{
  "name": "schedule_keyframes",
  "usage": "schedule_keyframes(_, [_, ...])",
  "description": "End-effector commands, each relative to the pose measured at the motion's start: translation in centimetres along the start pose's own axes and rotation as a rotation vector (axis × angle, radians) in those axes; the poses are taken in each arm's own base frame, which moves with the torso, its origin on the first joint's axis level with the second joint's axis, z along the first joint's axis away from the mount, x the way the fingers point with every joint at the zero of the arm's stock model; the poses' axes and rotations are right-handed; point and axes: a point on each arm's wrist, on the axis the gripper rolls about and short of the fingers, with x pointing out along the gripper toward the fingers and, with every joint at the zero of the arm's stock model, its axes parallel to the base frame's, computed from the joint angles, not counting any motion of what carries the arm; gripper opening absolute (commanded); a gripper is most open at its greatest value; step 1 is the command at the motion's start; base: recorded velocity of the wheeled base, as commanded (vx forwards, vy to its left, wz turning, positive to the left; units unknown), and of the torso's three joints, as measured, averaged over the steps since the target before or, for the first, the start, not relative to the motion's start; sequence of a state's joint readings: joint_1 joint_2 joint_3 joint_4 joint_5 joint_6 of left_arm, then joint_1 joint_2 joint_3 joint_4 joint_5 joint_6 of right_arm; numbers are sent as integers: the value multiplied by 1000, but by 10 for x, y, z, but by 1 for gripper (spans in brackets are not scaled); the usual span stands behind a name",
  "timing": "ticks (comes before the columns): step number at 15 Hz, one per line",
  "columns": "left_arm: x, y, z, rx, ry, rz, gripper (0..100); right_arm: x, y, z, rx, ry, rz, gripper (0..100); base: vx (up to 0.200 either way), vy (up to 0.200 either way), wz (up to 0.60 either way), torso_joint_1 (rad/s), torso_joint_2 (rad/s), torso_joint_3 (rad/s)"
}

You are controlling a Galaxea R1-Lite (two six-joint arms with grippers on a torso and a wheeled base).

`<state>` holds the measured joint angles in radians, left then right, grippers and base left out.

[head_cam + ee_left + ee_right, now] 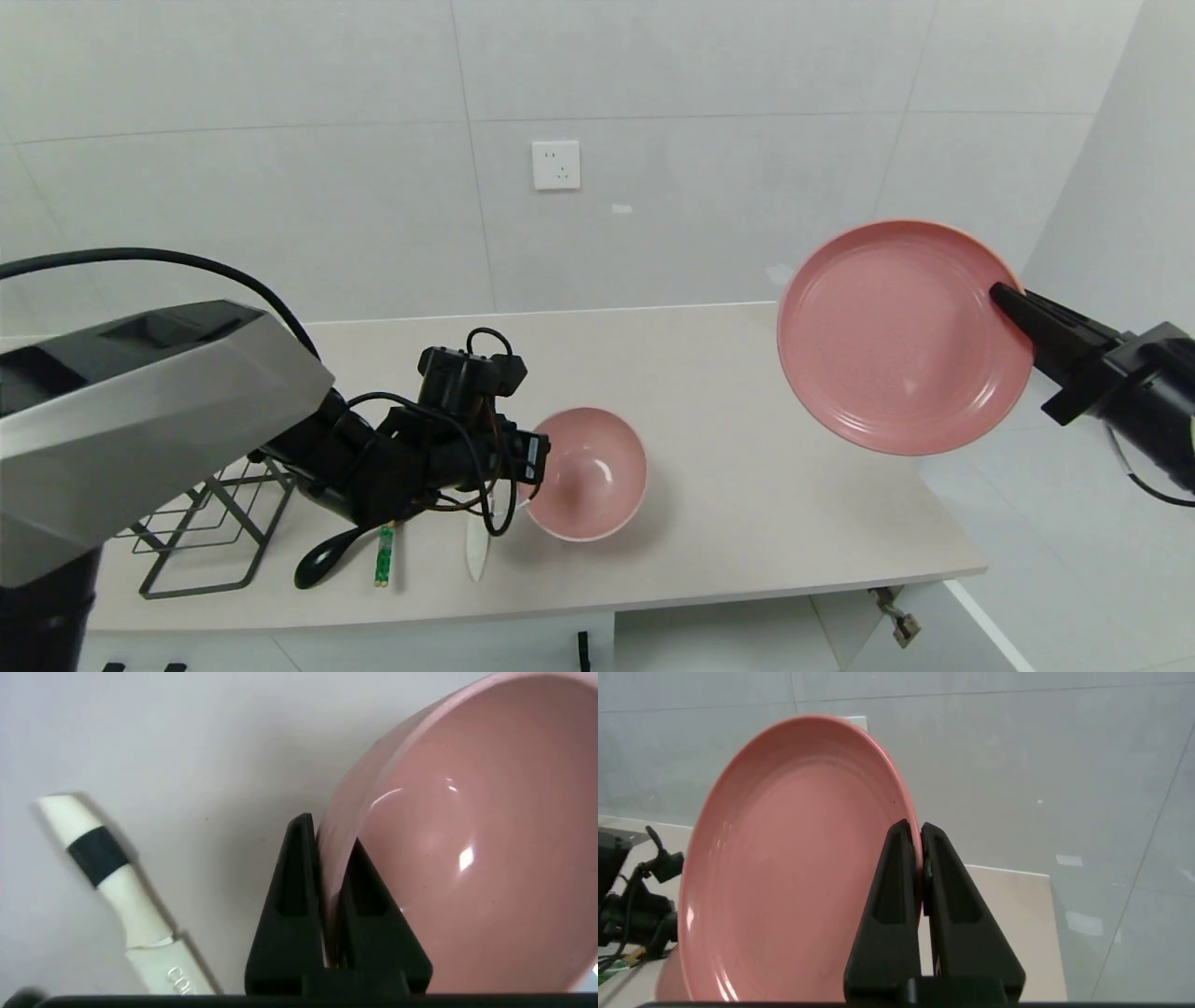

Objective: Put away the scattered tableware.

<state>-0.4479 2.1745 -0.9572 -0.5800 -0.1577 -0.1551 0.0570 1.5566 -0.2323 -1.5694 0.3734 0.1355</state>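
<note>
Pink plate (896,336) rim clamped in my right gripper (1001,297), bowl (597,471) rim in my left gripper (534,459) — grip both firmly, travel slowly.

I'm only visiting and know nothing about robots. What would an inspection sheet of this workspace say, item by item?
Surface: pale countertop set against the wall.
Job's things: pink plate held tilted in the air; pink bowl tilted over the counter; black spoon, green-patterned utensil and white utensil lying near the front edge; wire rack at the left.
Clutter: nothing seen.
Grippers: left gripper shut on the bowl's rim; right gripper shut on the plate's rim.
Cables: black cable arching over the left arm, with loops at its wrist.
Surroundings: tiled wall with a wall socket.
</note>
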Motion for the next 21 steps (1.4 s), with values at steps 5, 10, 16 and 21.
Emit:
schedule_keyframes(5, [-155,-19,-7,16,-162,-37,0,8,14,7,13,-39,72,0,0,0,0,0,0,0])
schedule_keyframes(10, [-244,-29,-30,2,-359,-144,0,9,45,5,52,-42,133,0,0,0,0,0,0,0])
schedule_keyframes(16, [-287,-27,-81,-69,-382,-164,0,4,63,-18,79,67,163,0,0,0,0,0,0,0])
schedule_keyframes(21, [-291,-26,-82,-37,-430,-159,0,9,60,-26,-46,86,121,0,-40,0,0,0,2,1])
